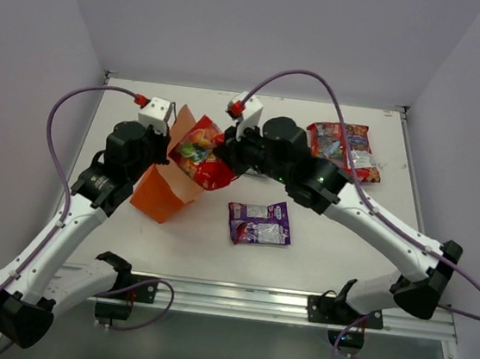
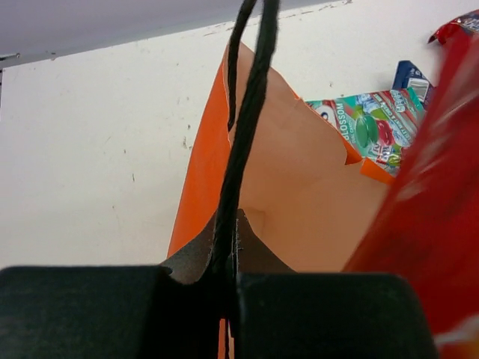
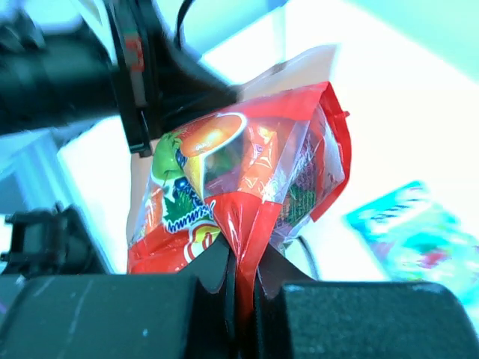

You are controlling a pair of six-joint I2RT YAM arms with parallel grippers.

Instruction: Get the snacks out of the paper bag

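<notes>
The orange paper bag [image 1: 165, 190] leans on the table left of centre, its mouth facing right. My left gripper [image 1: 164, 143] is shut on its rim and black loop handle [image 2: 243, 134]; the pale inside [image 2: 299, 187] shows in the left wrist view. My right gripper [image 1: 225, 154] is shut on the edge of a red-orange snack packet [image 1: 201, 159], held at the bag's mouth. The packet fills the right wrist view [image 3: 239, 172] above the closed jaws [image 3: 243, 273]. A purple packet [image 1: 258, 223] lies on the table in front. A teal-green packet [image 2: 374, 131] lies beyond the bag.
A red-orange packet lies at the back right. The right arm [image 1: 366, 215] stretches across the table's right half. The table's near rail [image 1: 227, 295] runs along the front. Walls close in the back and sides.
</notes>
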